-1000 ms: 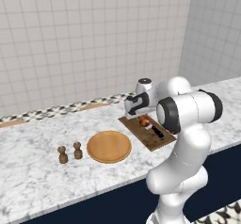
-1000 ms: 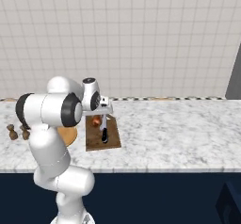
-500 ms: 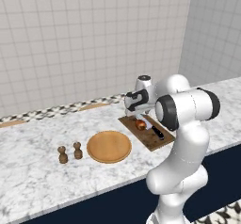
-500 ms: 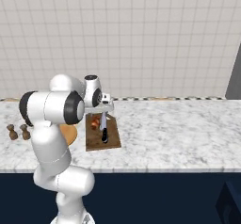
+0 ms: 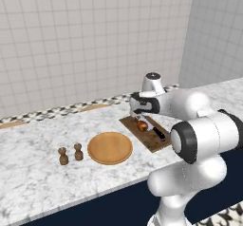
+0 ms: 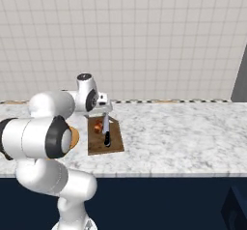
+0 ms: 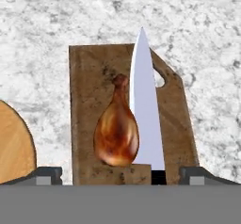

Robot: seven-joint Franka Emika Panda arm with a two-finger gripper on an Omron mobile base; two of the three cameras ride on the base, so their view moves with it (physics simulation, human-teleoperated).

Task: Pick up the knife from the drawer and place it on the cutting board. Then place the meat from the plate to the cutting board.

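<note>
Meat (image 7: pixel 116 134) lies on the cutting board (image 7: pixel 89 86) directly below the spread, empty gripper (image 7: pixel 117 173), its long axis pointing away from the claw, its side against the knife (image 7: pixel 145 110) blade. To its left the plate (image 5: pixel 110 147) sits bare; the task looks essentially complete.

Robot arm (image 5: pixel 199 139): glossy white rounded shells, bulbous at the lower segments, joined by dark charcoal rings at each joint. Wrist housing (image 5: pixel 152 81) above the cutting board (image 5: pixel 147 134): pale grey cylinder capped by a black disc. Hand block: white with black panel. Finger tips (image 7: pixel 47 173): small, dark grey.
</note>
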